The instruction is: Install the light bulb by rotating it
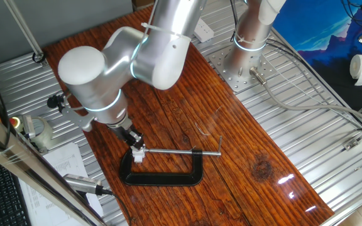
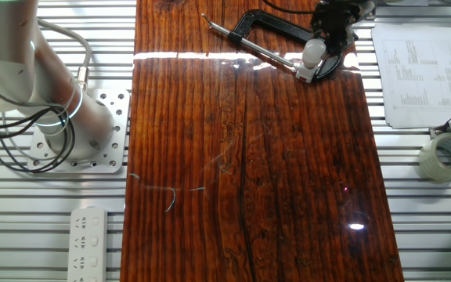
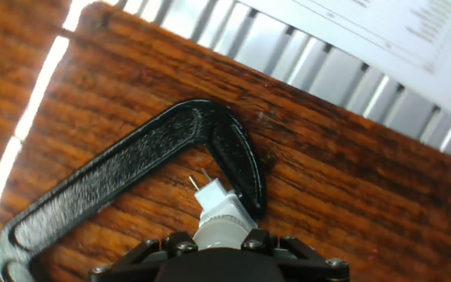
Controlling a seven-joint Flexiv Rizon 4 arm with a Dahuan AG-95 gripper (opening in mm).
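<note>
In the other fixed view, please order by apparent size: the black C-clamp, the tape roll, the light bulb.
1. Black C-clamp, clearly largest.
2. Tape roll.
3. Light bulb, smallest, partly hidden under the gripper.

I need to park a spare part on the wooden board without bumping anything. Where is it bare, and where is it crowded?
Bare: the broad stretch of the wooden board between the arm's base plate and the paper sheet, below the clamp. Crowded: the end where the black C-clamp lies, with the gripper over the light bulb and socket block.
</note>
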